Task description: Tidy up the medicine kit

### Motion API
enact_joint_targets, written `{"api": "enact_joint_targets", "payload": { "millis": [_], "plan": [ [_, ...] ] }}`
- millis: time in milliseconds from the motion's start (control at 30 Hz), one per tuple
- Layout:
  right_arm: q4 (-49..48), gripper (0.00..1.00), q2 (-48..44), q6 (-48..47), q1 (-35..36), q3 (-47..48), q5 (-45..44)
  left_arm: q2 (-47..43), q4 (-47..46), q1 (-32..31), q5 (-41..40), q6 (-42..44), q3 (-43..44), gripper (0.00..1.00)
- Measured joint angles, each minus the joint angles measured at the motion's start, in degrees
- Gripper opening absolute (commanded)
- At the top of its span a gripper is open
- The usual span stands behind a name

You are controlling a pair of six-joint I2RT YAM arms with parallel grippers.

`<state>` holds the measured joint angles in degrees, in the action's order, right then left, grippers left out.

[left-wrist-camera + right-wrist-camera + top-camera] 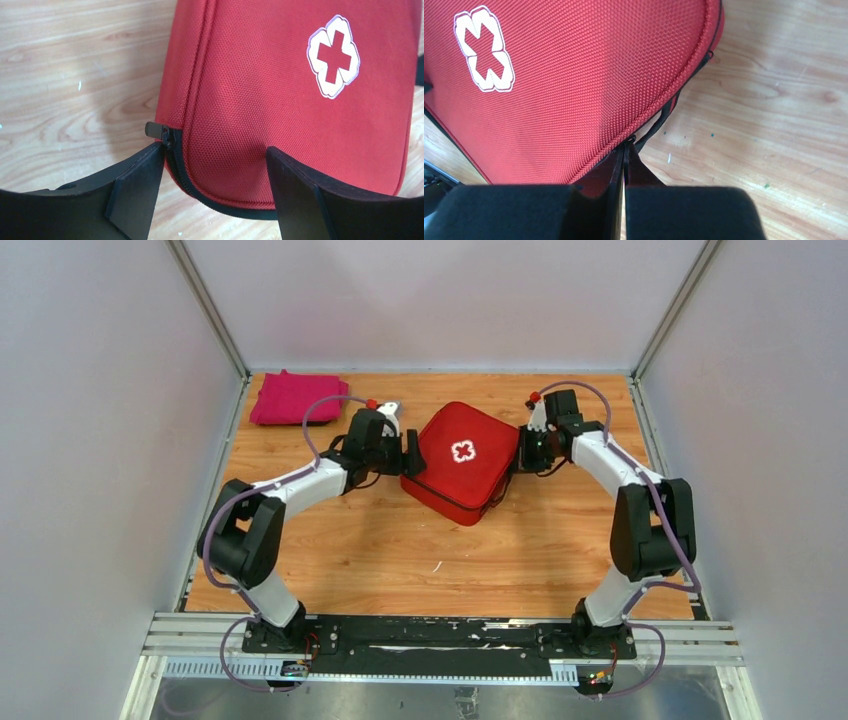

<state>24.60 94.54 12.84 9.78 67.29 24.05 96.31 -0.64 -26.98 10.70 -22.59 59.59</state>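
Though flecked, wooden tabletop (380, 550), white walls (440, 300).

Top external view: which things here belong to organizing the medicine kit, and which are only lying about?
Belongs to the job:
- the rounded-square red fabric zippered medicine kit, with a white cross on its lid, in the middle of the table

Only lying about:
- the folded pink cloth, at the far left corner

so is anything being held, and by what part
Right jaws seem to pinch the medicine kit at its zipper edge; left jaws open astride a corner, holding nothing.
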Motion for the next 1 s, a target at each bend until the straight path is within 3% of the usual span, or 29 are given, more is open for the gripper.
{"api": "enact_joint_targets", "payload": {
  "millis": [267, 467, 733, 900, 1000],
  "plan": [
    [2.2, 0.0, 7.9, -4.0, 3.7, 10.2, -0.1, -11.4, -2.7, 0.2, 0.2, -2.6, -12.8, 0.78],
    [3.8, 0.0, 14.4, -9.5, 8.7, 19.1, -0.2, -23.2, 1.8, -1.9, -2.4, -3.5, -21.1, 0.83],
    [6.2, 0.0, 18.3, -15.7, 12.4, 24.4, 0.8, -36.1, 17.0, -5.0, -11.3, -1.1, -20.7, 0.88],
    [6.8, 0.0, 18.7, -17.1, 12.4, 24.8, 1.7, -38.0, 20.0, -6.0, -15.3, 4.4, -17.0, 0.88],
    [6.8, 0.0, 18.7, -17.3, 12.4, 24.8, 1.8, -37.0, 19.8, -10.1, -16.8, 10.2, -15.0, 0.88]
  ]
}}
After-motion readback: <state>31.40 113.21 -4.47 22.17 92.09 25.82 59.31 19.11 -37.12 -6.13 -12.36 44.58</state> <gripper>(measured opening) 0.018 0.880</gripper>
